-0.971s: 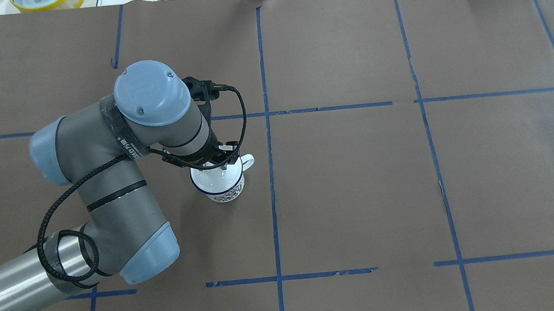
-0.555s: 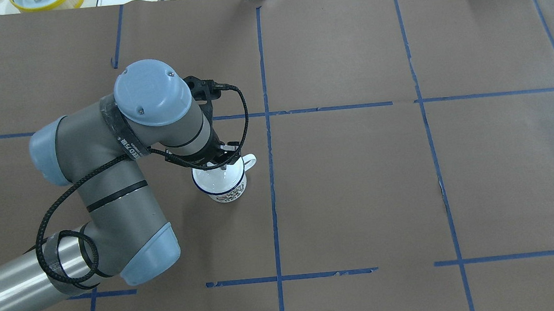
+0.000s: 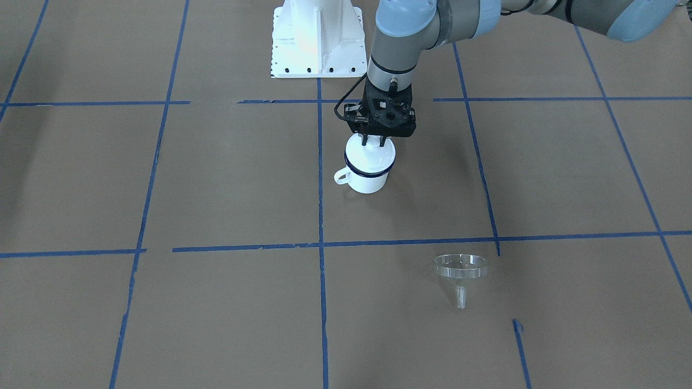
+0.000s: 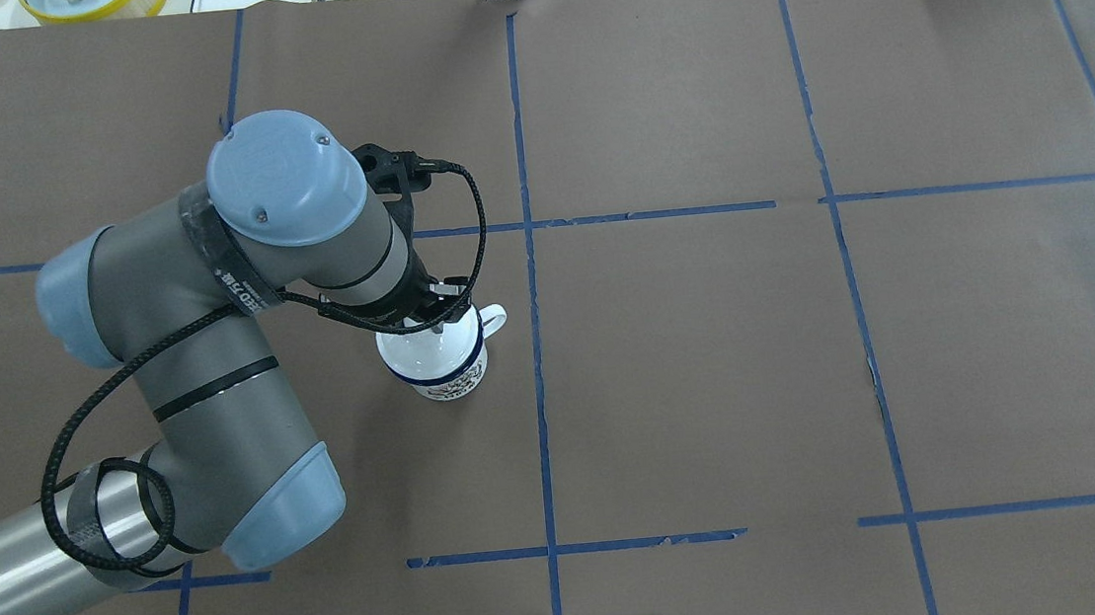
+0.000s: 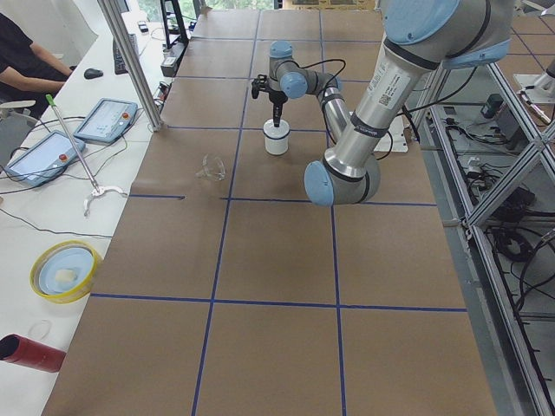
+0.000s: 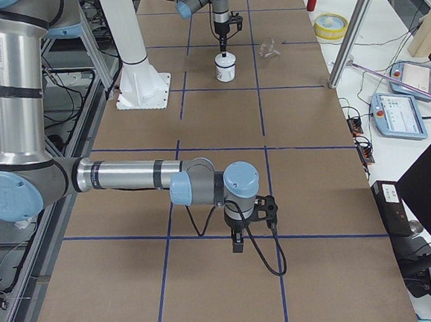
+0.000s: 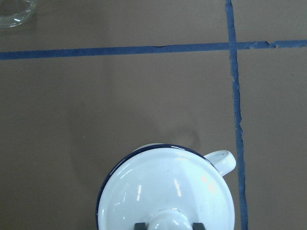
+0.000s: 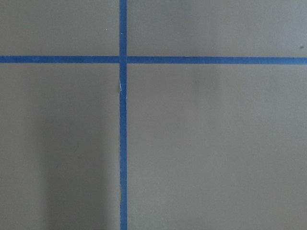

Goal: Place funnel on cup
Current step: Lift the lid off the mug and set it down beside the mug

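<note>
The cup (image 3: pixel 367 181), a white mug with a dark blue rim, stands left of the table's middle line (image 4: pixel 453 380). A round white knobbed lid (image 3: pixel 373 156) covers it. My left gripper (image 3: pixel 373 143) hangs straight above, and in the left wrist view its fingers flank the lid's knob (image 7: pixel 168 221) and are shut on it. The clear funnel (image 3: pixel 460 267) lies on its side, on the far side of the cup from me; its edge shows in the left wrist view (image 7: pixel 14 12). My right gripper (image 6: pixel 237 243) hovers far off; I cannot tell its state.
Brown paper with blue tape lines (image 4: pixel 529 250) covers the table. The white robot base (image 3: pixel 316 38) stands at the near edge. A yellow bowl (image 5: pixel 61 270), a red cylinder (image 5: pixel 30 353) and tablets (image 5: pixel 106 119) lie on the operators' side.
My left arm's elbow and wrist have shifted a little left and up in the overhead view. The gripper stays on the lid's knob. The cup has not moved.
</note>
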